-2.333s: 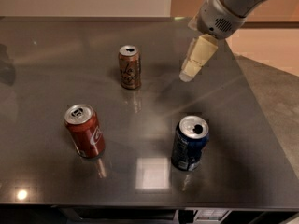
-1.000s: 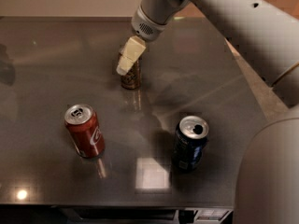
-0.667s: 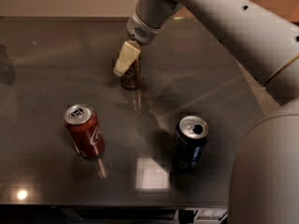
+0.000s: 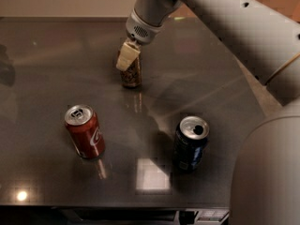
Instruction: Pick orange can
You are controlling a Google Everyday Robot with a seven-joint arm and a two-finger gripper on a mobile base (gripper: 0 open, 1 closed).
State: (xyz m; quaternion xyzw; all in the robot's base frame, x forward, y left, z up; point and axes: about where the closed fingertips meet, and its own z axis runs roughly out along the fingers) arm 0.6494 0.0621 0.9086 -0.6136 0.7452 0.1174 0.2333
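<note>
Right at the far middle of the counter (image 4: 47,55), the pale claw (image 4: 127,56) hangs from its grey wrist, tilted down and to the left, its tip lying over the top and upper left side of the orange can (image 4: 133,76). Whether the claw is open, closed or gripping the can cannot be told. The can stands upright directly under and just behind the claw, with only its lower body showing. Bare counter spreads wide to the can's left, and more lies to its right as far as the slanting right edge. The far edge runs well behind the can. Nearer the front edge stand a red can (image 4: 85,132) on the left and a dark blue can (image 4: 190,144) on the right, both upright, well apart from the orange can and from each other. The arm (image 4: 211,13) crosses above the right side.
</note>
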